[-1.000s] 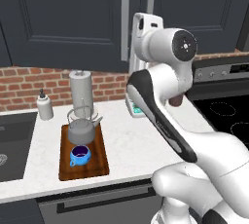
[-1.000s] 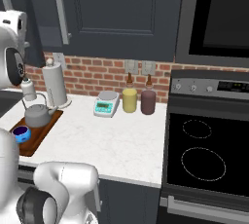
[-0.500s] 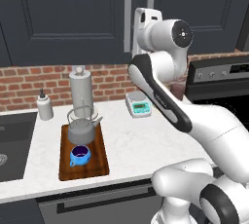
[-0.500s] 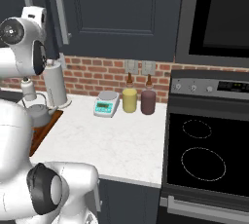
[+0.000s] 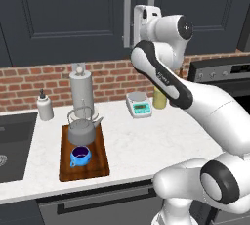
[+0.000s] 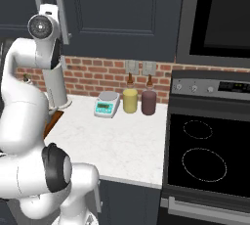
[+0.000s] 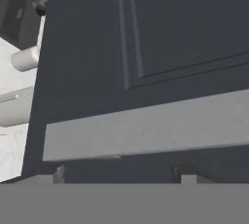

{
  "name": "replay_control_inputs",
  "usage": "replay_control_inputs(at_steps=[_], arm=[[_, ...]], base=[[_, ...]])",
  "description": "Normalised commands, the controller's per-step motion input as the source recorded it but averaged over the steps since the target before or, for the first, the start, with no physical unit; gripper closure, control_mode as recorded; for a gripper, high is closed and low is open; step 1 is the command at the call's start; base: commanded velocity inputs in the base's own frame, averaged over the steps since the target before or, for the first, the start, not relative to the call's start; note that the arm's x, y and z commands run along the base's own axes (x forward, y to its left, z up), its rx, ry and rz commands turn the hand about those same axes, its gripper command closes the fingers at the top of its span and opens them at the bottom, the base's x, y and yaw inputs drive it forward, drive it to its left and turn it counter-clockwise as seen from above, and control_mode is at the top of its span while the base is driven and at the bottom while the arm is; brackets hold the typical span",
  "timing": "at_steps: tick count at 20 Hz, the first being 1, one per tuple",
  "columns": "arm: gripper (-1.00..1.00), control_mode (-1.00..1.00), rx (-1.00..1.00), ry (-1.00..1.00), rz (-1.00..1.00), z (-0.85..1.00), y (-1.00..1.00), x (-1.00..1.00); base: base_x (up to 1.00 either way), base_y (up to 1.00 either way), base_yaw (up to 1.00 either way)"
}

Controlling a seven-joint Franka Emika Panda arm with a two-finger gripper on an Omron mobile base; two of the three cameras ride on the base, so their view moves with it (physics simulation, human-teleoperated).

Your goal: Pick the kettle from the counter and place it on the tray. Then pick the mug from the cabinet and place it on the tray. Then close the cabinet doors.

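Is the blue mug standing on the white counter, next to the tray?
No, the mug stands on the brown tray, in front of the kettle.

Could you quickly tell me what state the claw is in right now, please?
Claw: cannot be told; only its fingertips show, close against the cabinet door, holding nothing visible.
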Motion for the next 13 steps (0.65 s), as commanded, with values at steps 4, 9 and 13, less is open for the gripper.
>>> replay_control_inputs(at_steps=[4, 9, 13], arm=[[-1.00, -1.00, 0.00, 0.00, 0.12, -0.22, 0.00, 0.50], [-1.00, -1.00, 0.00, 0.00, 0.09, -0.28, 0.05, 0.49], [-1.00, -1.00, -0.04, 0.00, 0.07, -0.35, 0.08, 0.48]], base=[[0.00, 0.00, 0.00], [0.00, 0.00, 0.00], [0.00, 0.00, 0.00]])
